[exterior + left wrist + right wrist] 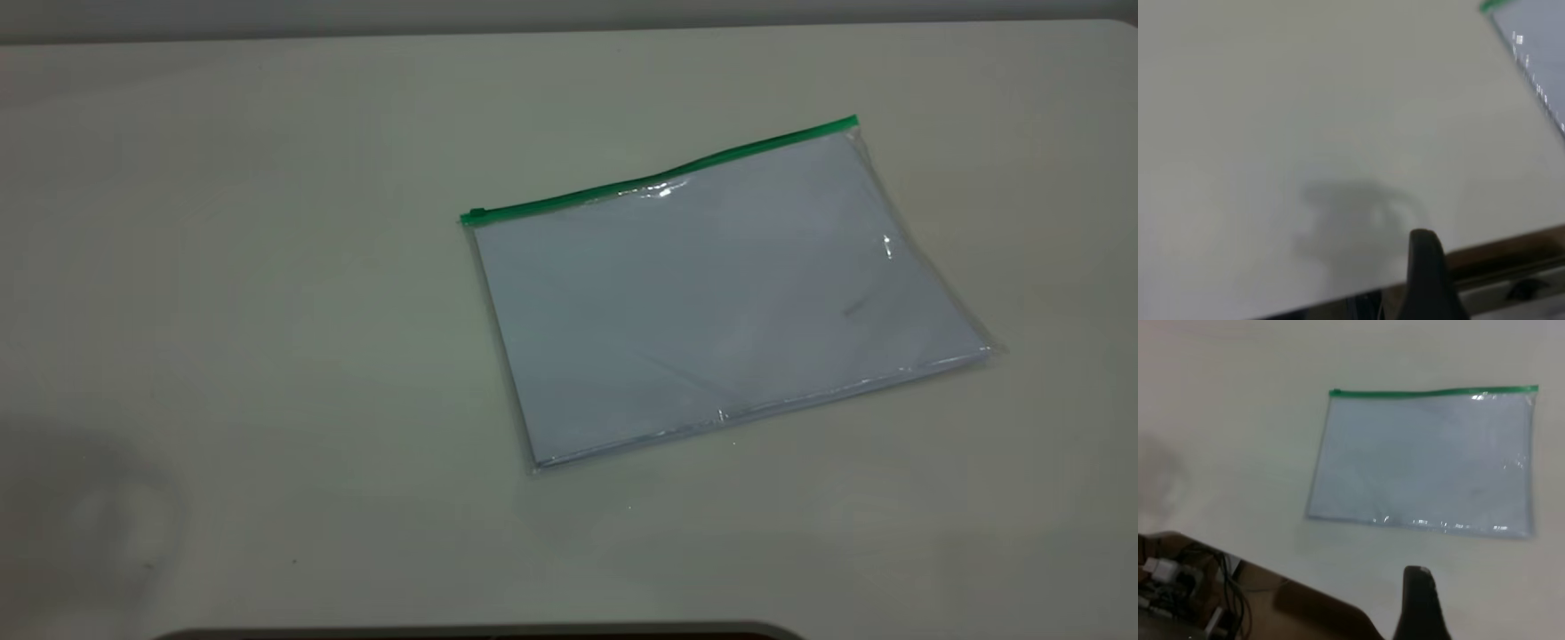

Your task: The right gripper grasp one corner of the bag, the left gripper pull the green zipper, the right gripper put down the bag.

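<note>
The left gripper [1426, 280] appears only in its own wrist view, as a single dark jaw tip over the table [267, 311] edge, well apart from the bag [720, 293]; its opening cannot be told. The right gripper [1421, 607] likewise shows one dark jaw tip in its wrist view, short of the bag's plain long edge and not touching it; its opening cannot be told either. The bag lies flat on the table, slightly skewed, white sheets visible inside. The green zipper [662, 175] runs along the bag's far long edge, its slider tab [476, 214] at the exterior view's left end.
</note>
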